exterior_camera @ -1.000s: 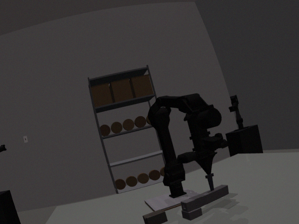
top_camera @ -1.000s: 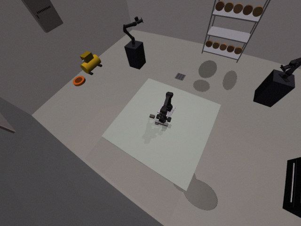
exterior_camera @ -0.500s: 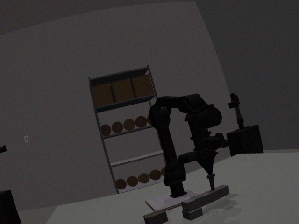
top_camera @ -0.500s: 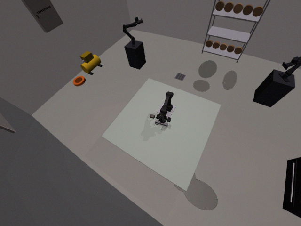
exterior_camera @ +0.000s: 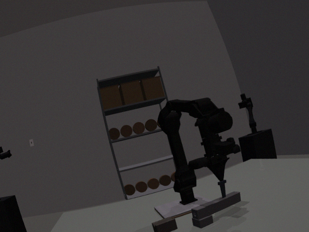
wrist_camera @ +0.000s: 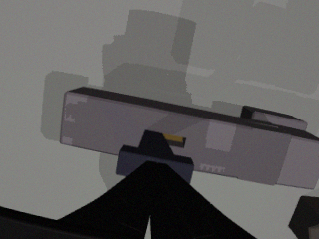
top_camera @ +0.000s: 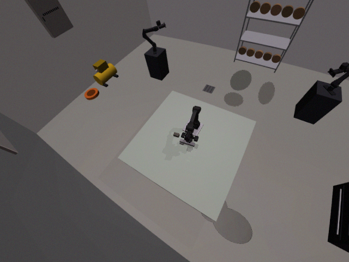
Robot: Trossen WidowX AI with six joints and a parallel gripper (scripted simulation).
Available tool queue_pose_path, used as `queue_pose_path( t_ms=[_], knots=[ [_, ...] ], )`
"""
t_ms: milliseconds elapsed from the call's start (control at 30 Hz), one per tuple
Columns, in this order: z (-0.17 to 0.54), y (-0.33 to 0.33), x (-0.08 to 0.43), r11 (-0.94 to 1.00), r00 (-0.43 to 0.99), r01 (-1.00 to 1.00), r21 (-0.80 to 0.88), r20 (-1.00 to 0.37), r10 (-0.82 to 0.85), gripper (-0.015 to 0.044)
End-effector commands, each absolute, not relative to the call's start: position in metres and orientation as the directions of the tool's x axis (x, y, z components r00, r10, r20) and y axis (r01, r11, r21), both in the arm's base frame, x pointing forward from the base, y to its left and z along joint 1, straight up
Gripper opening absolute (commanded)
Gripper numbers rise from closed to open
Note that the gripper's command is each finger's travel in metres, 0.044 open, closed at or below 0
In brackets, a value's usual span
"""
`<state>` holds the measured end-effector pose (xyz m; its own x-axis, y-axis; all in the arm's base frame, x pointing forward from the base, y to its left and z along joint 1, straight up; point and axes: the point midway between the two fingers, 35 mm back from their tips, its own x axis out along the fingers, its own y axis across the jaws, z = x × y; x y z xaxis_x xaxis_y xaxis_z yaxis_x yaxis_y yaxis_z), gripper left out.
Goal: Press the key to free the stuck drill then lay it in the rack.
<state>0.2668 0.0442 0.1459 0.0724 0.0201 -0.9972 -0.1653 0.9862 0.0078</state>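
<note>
Gripper [top_camera: 188, 140] [exterior_camera: 221, 180] [wrist_camera: 154, 173] state?
Clenched, with matte black fingertips brought together over the blue key [exterior_camera: 222, 189] [wrist_camera: 157, 147].

Shape of key?
Flat, tapered, with a wider crosspiece at the top. Smooth, dark blue. Seen standing nearly upright in the exterior view, narrow end at the pale grey bar [top_camera: 187, 142] [exterior_camera: 219, 204] [wrist_camera: 110, 117].

More on bar?
Long, square-edged, smooth, mauve-grey. Marked by a seam near one end and a narrow slot with a yellow-orange piece [wrist_camera: 173, 137] inside, right beside the key. Small grey block [exterior_camera: 202, 221] [wrist_camera: 281, 119] low by the seamed end.

And drill?
Cannot tell for certain; no full outline readable. Possibly the yellow-orange bit in the slot.

Other items near?
Brown-grey block [top_camera: 176, 134] [exterior_camera: 165, 225] [wrist_camera: 306, 219], boxy, apart from the bar. Flat pale base plate [top_camera: 200, 127] [exterior_camera: 162, 210] under the black arm [top_camera: 194, 117] [exterior_camera: 178, 150], on a pale greenish tabletop [top_camera: 157, 169] [exterior_camera: 274, 189] [wrist_camera: 30, 174].

Background?
Metal-framed shelf unit [top_camera: 264, 40] [exterior_camera: 114, 154], with brown boxes on the upper level and round brown discs lower down. Yellow cylinder [top_camera: 104, 74] and orange ring [top_camera: 86, 96] on the floor.

Labels, brands?
None readable.
</note>
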Motion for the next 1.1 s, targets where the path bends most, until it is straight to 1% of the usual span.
queue_pose_path(
  t_ms=[0,1067],
  knots=[
    [0.131,0.04,0.26,0.987,0.026,-0.162,0.0,-1.0,0.004,0.0],
    [0.116,0.039,0.259,0.987,0.026,-0.162,0.0,-1.0,0.004,0.0]
  ],
)
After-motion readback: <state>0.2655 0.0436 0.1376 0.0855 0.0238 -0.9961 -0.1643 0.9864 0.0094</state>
